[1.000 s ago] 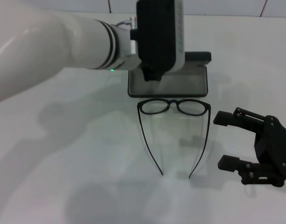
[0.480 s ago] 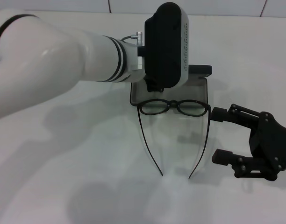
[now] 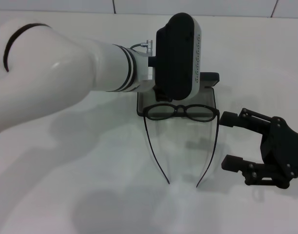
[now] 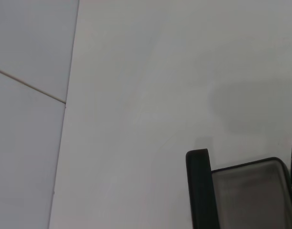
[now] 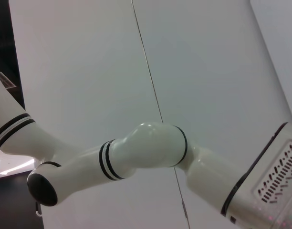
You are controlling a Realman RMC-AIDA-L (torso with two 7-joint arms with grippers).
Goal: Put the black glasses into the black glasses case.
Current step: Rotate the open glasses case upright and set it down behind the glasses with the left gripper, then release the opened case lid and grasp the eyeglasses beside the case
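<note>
Right claw [image 3: 232, 142], fingers apart, hangs high up to the right of the black glasses [image 3: 180, 111], touching nothing.

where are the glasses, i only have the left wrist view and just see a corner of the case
Observer: the black glasses lie unfolded on the table, just in front of the black glasses case, temples pointing toward the robot.
Operator: is the case open
Observer: yes, the tray lies flat and the lid stands up behind it; the left gripper hangs over its middle.
Operator: and the right arm
Observer: the right gripper is open, high up to the right of the glasses' right temple, not touching it.
</note>
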